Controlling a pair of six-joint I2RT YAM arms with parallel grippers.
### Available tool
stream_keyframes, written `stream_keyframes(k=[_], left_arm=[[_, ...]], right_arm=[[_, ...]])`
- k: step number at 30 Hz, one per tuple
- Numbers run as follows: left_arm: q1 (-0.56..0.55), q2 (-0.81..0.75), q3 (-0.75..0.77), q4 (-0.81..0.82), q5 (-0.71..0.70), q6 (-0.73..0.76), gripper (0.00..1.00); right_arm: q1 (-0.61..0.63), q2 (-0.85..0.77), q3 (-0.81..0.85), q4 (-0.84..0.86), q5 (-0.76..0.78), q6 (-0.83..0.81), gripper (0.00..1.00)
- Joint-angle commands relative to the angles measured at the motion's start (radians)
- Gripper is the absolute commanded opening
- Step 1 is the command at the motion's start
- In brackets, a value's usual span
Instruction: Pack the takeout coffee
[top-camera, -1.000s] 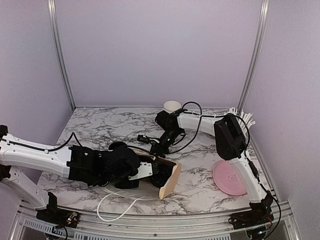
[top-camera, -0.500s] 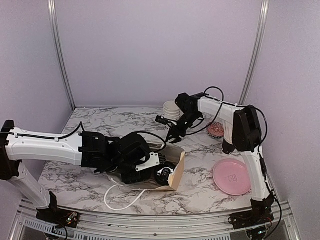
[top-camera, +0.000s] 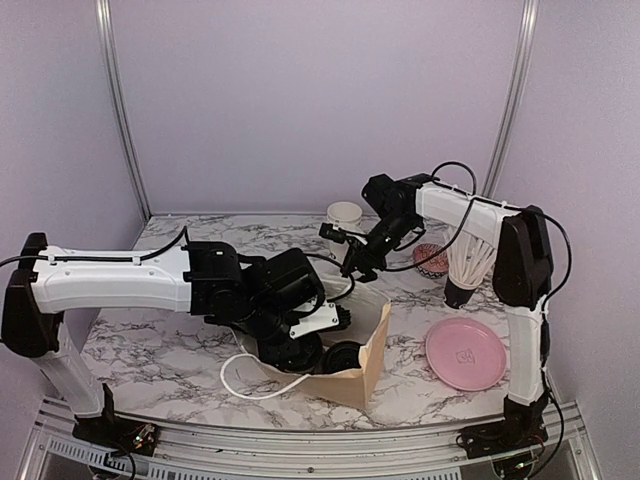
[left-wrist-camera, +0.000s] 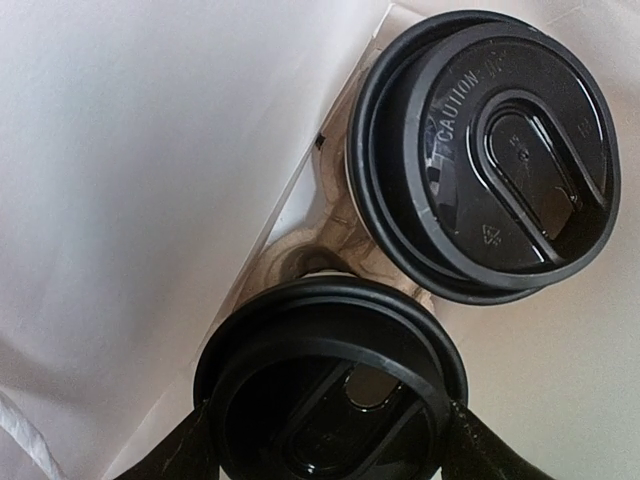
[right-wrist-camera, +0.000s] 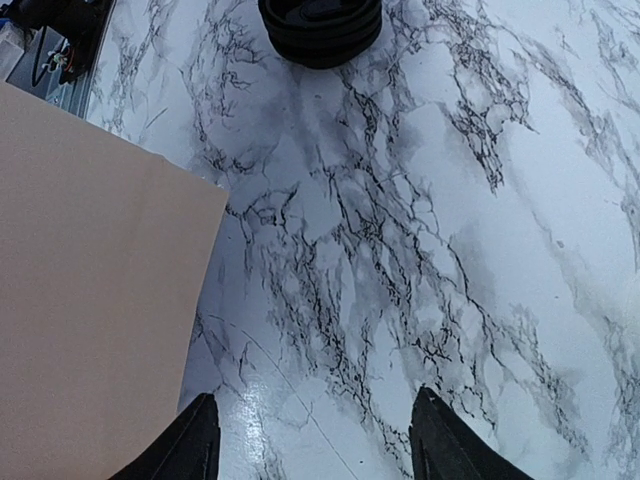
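Inside the paper bag (left-wrist-camera: 120, 150), my left gripper (left-wrist-camera: 330, 410) is shut on a takeout coffee (left-wrist-camera: 330, 385); its fingers press both sides of the black lid. A second lidded cup (left-wrist-camera: 490, 150) stands just beyond it in the bag. From above, the left gripper (top-camera: 295, 345) reaches down into the brown bag (top-camera: 372, 350), where one black lid (top-camera: 343, 355) shows. My right gripper (top-camera: 352, 262) hangs open behind the bag's far rim. The right gripper (right-wrist-camera: 315, 400) has only marble table between its fingers, with the bag's side (right-wrist-camera: 90, 300) to its left.
A stack of loose black lids (right-wrist-camera: 320, 25) lies ahead of the right gripper. Lidless white cups (top-camera: 345, 214) stand at the back. A patterned bowl (top-camera: 432, 260), a white utensil holder (top-camera: 468, 265) and a pink plate (top-camera: 463, 355) are on the right. The bag's white handle (top-camera: 245, 380) trails front left.
The bag went from lying on its side to standing upright, shifting right with my left gripper inside. The right gripper pulled back from the bag's mouth and opened wider.
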Motion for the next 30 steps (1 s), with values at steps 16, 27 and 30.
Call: stream_keyframes(k=[16, 27, 30], left_arm=[[0.048, 0.256, 0.116, -0.079, 0.175, -0.041, 0.44], [0.034, 0.153, -0.080, 0.032, 0.104, -0.098, 0.41], [0.029, 0.132, -0.060, 0.033, 0.031, -0.166, 0.41]], right_arm=[[-0.068, -0.145, -0.106, 0.001, -0.015, -0.054, 0.63], [-0.077, -0.247, -0.197, 0.042, -0.021, -0.006, 0.63], [-0.077, -0.269, -0.216, 0.065, -0.016, 0.014, 0.63]])
